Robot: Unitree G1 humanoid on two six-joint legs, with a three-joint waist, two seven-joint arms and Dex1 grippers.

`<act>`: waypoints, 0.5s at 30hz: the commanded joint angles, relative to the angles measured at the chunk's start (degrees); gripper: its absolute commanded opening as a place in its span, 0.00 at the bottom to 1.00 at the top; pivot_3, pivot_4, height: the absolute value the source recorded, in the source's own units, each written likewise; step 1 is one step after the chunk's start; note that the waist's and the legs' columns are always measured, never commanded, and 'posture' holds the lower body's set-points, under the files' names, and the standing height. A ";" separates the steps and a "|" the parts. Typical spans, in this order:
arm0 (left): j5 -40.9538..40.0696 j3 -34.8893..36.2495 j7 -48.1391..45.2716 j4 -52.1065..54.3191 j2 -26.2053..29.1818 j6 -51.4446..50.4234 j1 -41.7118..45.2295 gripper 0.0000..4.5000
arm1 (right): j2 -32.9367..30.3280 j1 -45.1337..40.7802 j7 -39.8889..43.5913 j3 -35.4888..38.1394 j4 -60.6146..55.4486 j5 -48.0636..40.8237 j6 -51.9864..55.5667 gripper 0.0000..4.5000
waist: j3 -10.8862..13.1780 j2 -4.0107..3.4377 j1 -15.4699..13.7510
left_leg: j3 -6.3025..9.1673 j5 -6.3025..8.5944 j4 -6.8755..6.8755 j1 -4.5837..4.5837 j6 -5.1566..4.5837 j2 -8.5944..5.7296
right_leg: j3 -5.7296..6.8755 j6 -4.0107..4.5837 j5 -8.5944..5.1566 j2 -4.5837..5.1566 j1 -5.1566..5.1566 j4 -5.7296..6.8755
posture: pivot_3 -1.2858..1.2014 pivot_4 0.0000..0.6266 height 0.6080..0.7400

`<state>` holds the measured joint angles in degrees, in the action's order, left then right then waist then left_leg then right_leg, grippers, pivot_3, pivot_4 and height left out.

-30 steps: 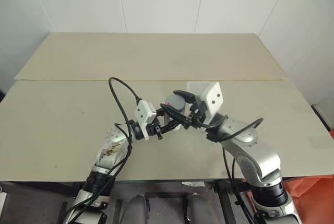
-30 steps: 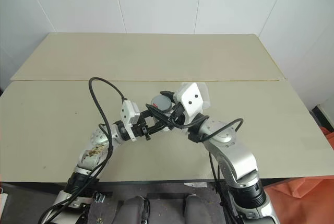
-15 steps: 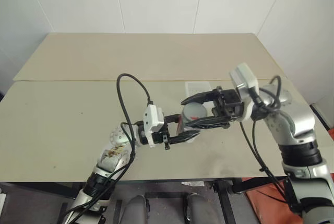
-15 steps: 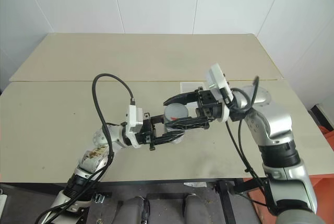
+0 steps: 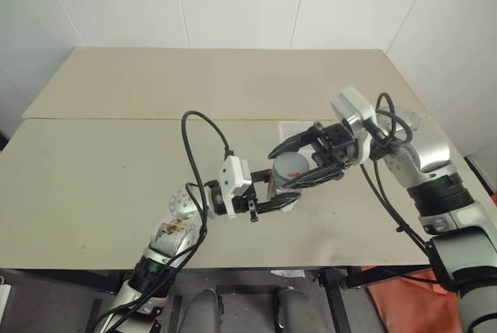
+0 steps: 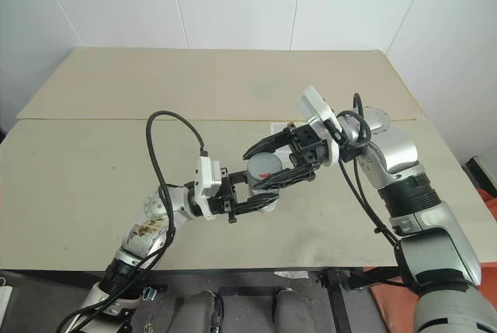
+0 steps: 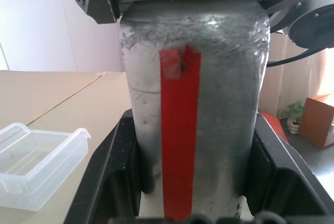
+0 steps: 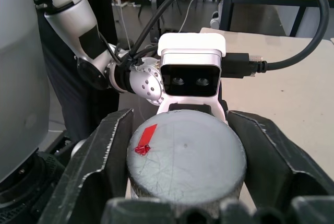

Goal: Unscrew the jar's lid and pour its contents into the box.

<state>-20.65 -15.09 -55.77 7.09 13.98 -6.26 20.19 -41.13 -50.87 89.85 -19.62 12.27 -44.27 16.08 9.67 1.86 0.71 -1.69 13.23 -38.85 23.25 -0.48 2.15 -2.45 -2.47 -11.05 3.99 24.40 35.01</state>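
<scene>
The table [image 5: 93, 185] carries only the box [image 5: 296, 128], which lies flat just behind the two grippers. The jar [image 7: 193, 125] is held above the table in front of the box, upright and clamped by its body in the left gripper [image 5: 273, 197], whose fingers [image 7: 112, 177] press both sides of it. The right gripper [image 5: 297, 164] comes in level from the right with its jaws spread either side of the lid [image 8: 186, 157]; the fingers lie against both sides of the cap.

The main risk, as I judge it, is a closure on the lid that is off-centre or too shallow: the fingers would slip on the smooth cap and the turn would do nothing. If the left grip is too weak, the whole jar could spin with the lid instead of unscrewing. A pull or push during the twist could also tilt the jar and spill it wide of the box once the cap loosens.

The box looks empty. What the jar contains cannot be told; its wall is grey and scuffed, with a red strip down it.
</scene>
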 commanded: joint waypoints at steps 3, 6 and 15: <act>0.25 -0.49 -0.47 2.52 0.37 1.79 -0.36 0.47 | -2.88 -0.40 2.65 4.14 -0.27 -3.51 -1.11 0.99 | 0.00 0.00 0.02 | 0.00 0.00 0.00 0.00 0.00 0.00 | 0.00 0.00 0.00 0.01 0.00 0.00 | 0.52 0.24 1.00; 0.21 0.43 -0.25 1.80 1.09 2.10 -0.93 0.47 | -4.07 3.03 2.64 9.67 -1.95 -2.56 -2.35 0.99 | 0.00 0.00 -0.10 | 0.00 0.00 0.01 0.00 0.00 0.02 | 0.00 0.00 0.00 -0.01 0.00 0.00 | 0.52 0.24 1.00; 1.06 3.06 0.89 -2.87 1.77 4.07 -0.16 0.47 | -7.44 25.87 -13.98 29.90 -24.80 -4.00 0.08 0.99 | 0.00 -0.01 -0.94 | -0.01 0.00 0.01 0.02 0.00 -0.04 | 0.00 -0.04 -0.03 0.04 0.02 0.01 | 0.52 0.24 1.00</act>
<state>-19.81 -13.07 -55.18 4.16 15.95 -3.79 18.86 -48.03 -25.68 80.52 5.27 -5.88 -46.17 15.04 9.67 1.85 -0.23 -1.70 13.24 -38.84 23.28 -0.48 2.12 -2.45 -2.51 -11.08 4.02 24.42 35.02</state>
